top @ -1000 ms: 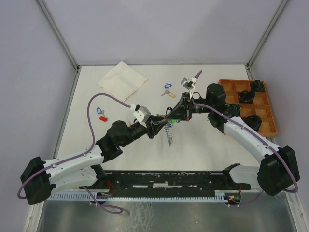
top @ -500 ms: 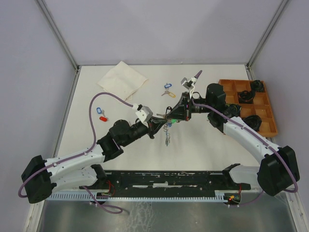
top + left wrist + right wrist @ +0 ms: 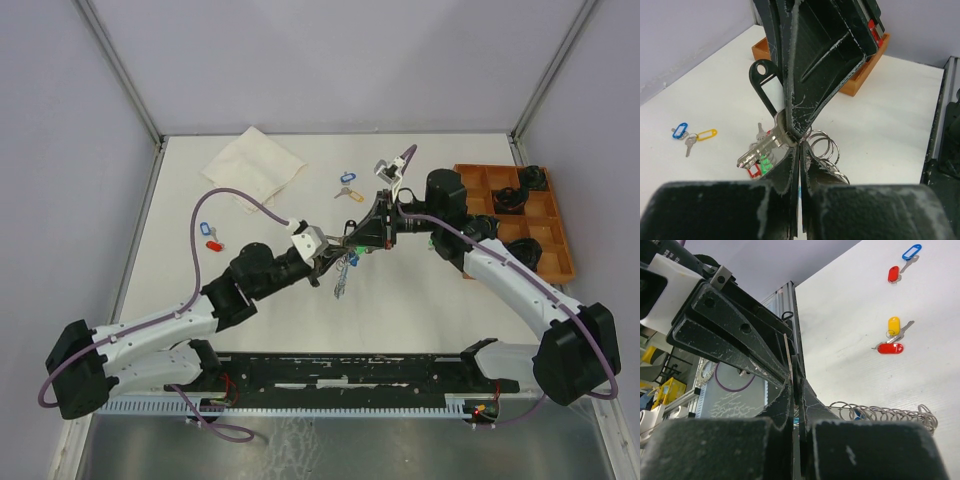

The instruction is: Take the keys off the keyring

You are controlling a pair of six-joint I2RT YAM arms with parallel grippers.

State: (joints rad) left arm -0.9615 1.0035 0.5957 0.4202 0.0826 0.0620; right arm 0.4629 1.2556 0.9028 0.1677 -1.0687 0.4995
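Note:
The keyring (image 3: 345, 272) is a loop of silvery wire rings, also visible in the left wrist view (image 3: 824, 147) and the right wrist view (image 3: 885, 413). It hangs above mid-table where both grippers meet. My right gripper (image 3: 358, 240) (image 3: 796, 382) is shut on its top. My left gripper (image 3: 333, 258) (image 3: 800, 146) is shut tip to tip against it, at the head of a silver key (image 3: 760, 150). That key sticks out leftward. A black tag (image 3: 765, 87) hangs in the bunch, and a green and a red tag (image 3: 760, 167) lie on the table. The fingers hide the exact pinch points.
Loose tagged keys lie on the table: a blue and yellow pair (image 3: 347, 188) (image 3: 690, 137), a blue and red pair (image 3: 208, 235), and a yellow and red pair (image 3: 891, 337). A white cloth (image 3: 253, 165) lies at the back left. An orange compartment tray (image 3: 560, 262) holds dark parts at the right.
My left gripper has shut at the bunch. The hanging keys have swung toward it. The right arm has barely moved.

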